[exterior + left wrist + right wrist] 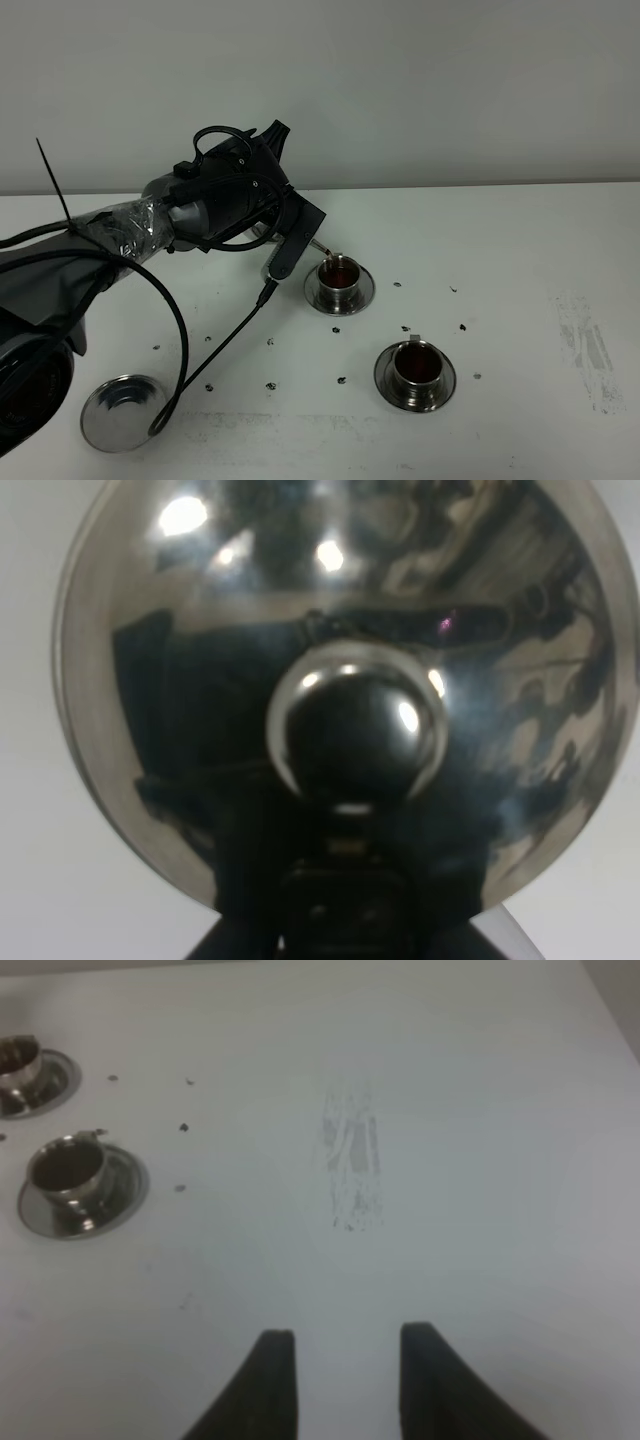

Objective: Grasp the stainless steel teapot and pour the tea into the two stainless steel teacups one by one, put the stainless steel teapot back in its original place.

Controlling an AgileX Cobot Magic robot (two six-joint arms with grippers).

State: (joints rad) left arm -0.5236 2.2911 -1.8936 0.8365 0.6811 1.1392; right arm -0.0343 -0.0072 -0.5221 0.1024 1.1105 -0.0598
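Left arm (215,200): black housing, crinkled silver tape (130,225) round forearm, black cables (185,335) looping loose, thin black zip tie (53,177) sticking up, flat black bracket (295,240) at wrist. Right gripper (345,1332): two dark tapered fingers (268,1385).

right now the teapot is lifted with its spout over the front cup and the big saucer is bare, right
No: the spout is over the back cup, not the front cup, as the exterior high view shows. The teapot is lifted and the big saucer is bare.
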